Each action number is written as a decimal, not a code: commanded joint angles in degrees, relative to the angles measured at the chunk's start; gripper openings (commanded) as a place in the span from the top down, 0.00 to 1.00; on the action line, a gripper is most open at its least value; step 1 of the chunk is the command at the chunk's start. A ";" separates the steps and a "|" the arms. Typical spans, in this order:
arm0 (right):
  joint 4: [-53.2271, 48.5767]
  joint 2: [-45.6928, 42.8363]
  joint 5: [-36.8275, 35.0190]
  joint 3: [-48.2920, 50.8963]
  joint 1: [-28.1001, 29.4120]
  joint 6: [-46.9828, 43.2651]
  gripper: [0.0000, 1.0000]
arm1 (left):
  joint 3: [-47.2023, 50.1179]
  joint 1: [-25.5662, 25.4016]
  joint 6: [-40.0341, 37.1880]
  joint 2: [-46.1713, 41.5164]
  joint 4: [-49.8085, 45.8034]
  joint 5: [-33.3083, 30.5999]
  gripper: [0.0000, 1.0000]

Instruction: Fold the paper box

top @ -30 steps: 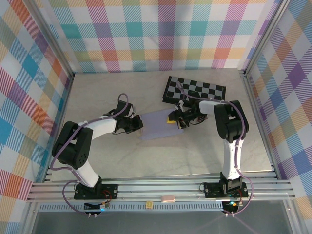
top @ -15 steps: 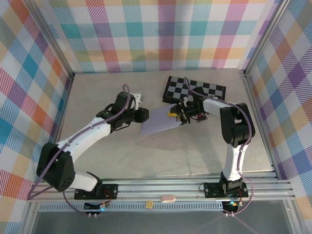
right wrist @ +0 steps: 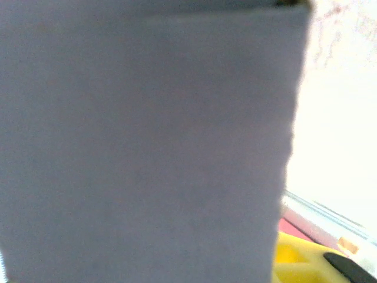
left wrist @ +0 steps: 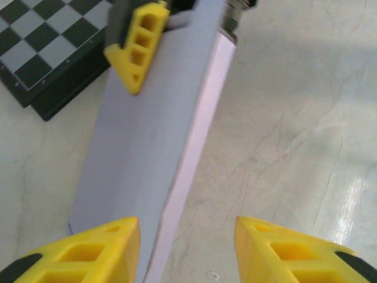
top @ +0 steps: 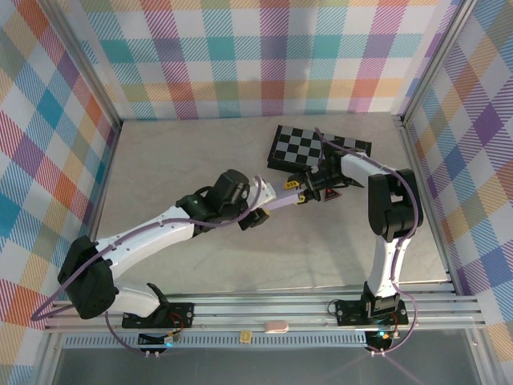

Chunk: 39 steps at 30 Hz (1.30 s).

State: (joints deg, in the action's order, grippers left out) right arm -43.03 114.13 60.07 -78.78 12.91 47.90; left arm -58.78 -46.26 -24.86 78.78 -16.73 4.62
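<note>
Your right gripper (top: 300, 186) pinches the paper box (left wrist: 147, 147) at its 2 o'clock end, near the checkerboard (top: 321, 148). Your left gripper (left wrist: 185, 229) stands spread, the box's other end between its fingers.

The left arm (top: 144, 237) lies low and long. It reaches far forward and to the right. The left gripper (left wrist: 187, 230) has its yellow jaws spread wide apart. The right arm (top: 390, 216) stands up tall, then bends over to the left. The right gripper (top: 303, 188) has its jaws pinched on one end of the paper box (left wrist: 147, 147). One yellow finger (left wrist: 138, 50) sits on top.
</note>
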 commanded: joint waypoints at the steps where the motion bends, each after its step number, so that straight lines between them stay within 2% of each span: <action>1: -4.59 -2.59 1.65 0.19 -0.25 2.82 0.63 | -1.17 -0.66 -7.71 2.69 2.65 -3.37 0.55; 3: -5.36 -2.63 1.88 0.47 -0.32 3.34 0.63 | -2.01 -1.47 -9.01 4.50 2.87 -3.54 0.55; 8: -6.57 -2.44 3.86 1.49 -0.51 3.82 0.63 | -2.83 -2.33 -10.29 8.45 5.13 -8.69 0.54; 15: -6.25 -3.12 5.02 3.14 -0.72 5.22 0.63 | -2.94 -3.00 -10.88 11.16 7.00 -9.37 0.55; 23: -6.46 -2.50 6.23 4.55 -0.90 6.69 0.64 | -4.27 -3.10 -10.21 12.26 5.08 -9.33 0.74; 27: -5.41 -2.76 6.06 4.80 -0.95 7.71 0.59 | -5.44 -3.12 -9.94 12.18 1.97 -8.00 0.81; 30: -6.66 -3.50 4.34 3.56 -1.22 7.04 0.49 | -6.54 -3.05 -9.86 12.04 -1.90 -7.05 0.82; 35: -10.28 -9.41 -3.91 1.26 -3.37 5.23 0.33 | -11.00 -2.41 -9.61 12.04 -11.30 -4.72 0.82; 39: -12.90 -16.61 -10.56 1.32 -6.48 4.29 0.28 | -15.47 -1.92 -9.49 12.65 -21.10 -2.26 0.82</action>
State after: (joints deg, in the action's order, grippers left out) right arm -51.59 102.85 55.11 -75.33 8.73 53.52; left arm -70.81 -48.66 -35.14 91.00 -28.14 -0.71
